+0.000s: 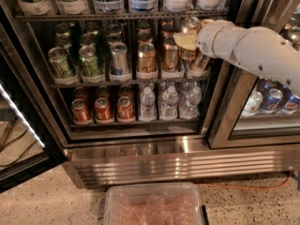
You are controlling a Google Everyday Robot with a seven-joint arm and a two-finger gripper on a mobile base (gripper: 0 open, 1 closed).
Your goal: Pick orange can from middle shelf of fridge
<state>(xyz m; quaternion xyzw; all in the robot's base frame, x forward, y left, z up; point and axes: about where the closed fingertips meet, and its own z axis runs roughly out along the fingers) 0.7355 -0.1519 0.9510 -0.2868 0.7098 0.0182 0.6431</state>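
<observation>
- The gripper (185, 40) is reaching in from the right, sitting right of the frame's upper centre, at the right end of the middle shelf (93, 84).
- It is closed; whether it is grasping anything cannot be told.
- An orange can (170, 55) is standing on that shelf, just left of and below the gripper; more orange cans are standing around it.
- Green cans (61, 62) are filling the shelf's left end.
- Red cans (102, 109) and water bottles (169, 100) are standing on the rack below.
- The fridge (140, 158) is standing with its left door open.
</observation>
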